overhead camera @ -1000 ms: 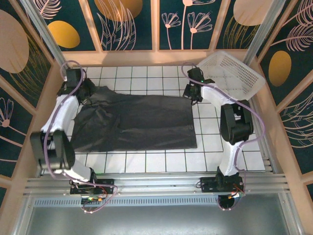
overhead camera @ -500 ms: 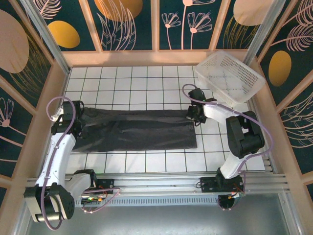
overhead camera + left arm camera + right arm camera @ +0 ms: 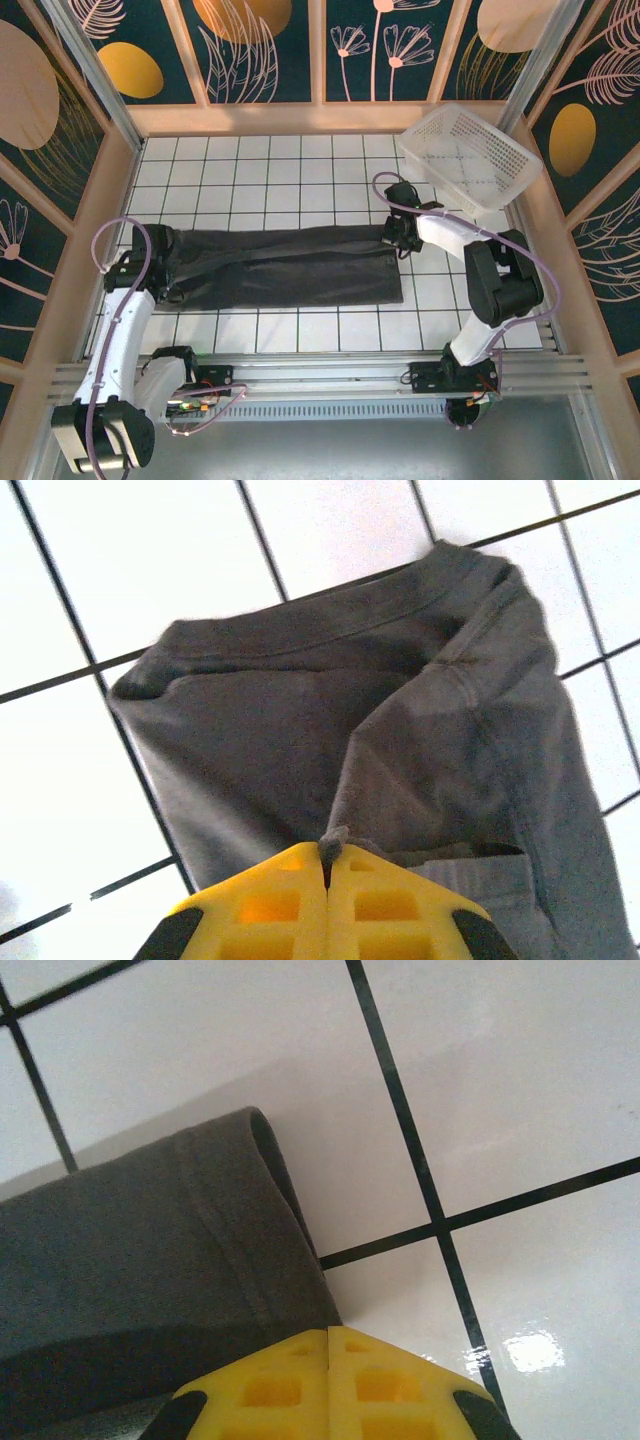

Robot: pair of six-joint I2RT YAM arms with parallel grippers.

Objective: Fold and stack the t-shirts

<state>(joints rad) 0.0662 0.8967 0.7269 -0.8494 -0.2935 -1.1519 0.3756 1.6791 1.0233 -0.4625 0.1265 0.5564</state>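
One dark charcoal t-shirt point(image 3: 290, 265) lies on the white tiles as a long narrow band, folded over on itself lengthwise. My left gripper point(image 3: 158, 262) is at the band's left end. In the left wrist view its yellow fingers point(image 3: 260, 910) are shut, with a small tuft of the t-shirt point(image 3: 400, 700) pinched at their tips. My right gripper point(image 3: 400, 238) is at the band's far right corner. In the right wrist view it point(image 3: 328, 1335) is shut, and the hemmed edge of the t-shirt point(image 3: 130, 1250) runs in under its tips.
A white lattice basket point(image 3: 497, 135) stands at the back right, close behind the right arm. The tiled floor point(image 3: 260, 170) is walled by wooden frames on three sides. A metal rail point(image 3: 320, 375) runs along the near edge.
Both grippers came toward the near edge holding the shirt's far edge and laid it over the near half. The broad spread shirt is now a narrow band.
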